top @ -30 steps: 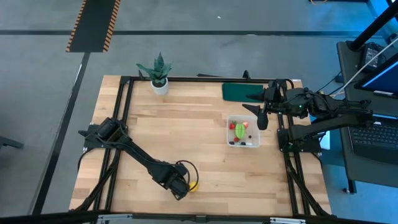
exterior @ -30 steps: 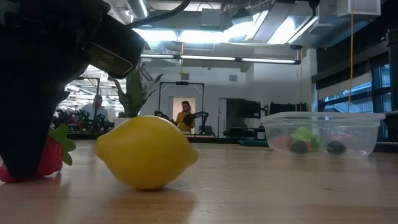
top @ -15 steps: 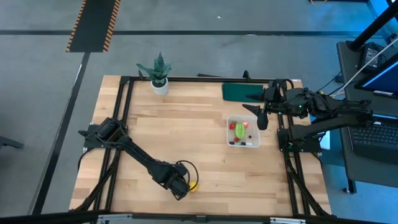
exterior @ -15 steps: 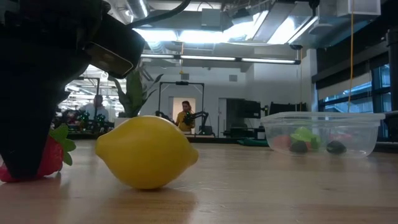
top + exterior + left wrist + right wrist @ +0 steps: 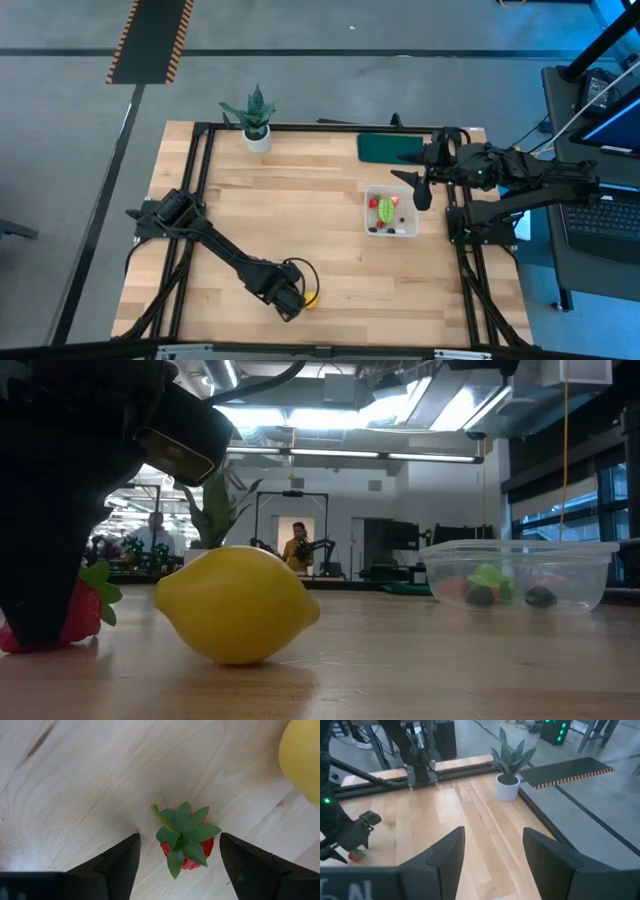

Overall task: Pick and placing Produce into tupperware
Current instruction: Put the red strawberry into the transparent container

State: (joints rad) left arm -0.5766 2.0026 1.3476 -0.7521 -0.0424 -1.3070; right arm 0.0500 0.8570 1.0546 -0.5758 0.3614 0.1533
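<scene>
We see no readable writing; left fingers (image 5: 178, 857) stand open astride the strawberry (image 5: 187, 842) beside the lemon (image 5: 237, 603); right fingers (image 5: 492, 855) open, empty.

The high camera is looking straight down, taking in the whole counter (image 5: 300, 230) and both arms. The low camera is sitting at counter height, very near the lemon (image 5: 237, 603), facing across toward the tupperware (image 5: 518, 572) and the room beyond. The left wrist camera is pointing down, close over a strawberry (image 5: 187, 843). The right wrist camera is looking across the counter to the potted plant (image 5: 508, 766), also visible from above.
</scene>
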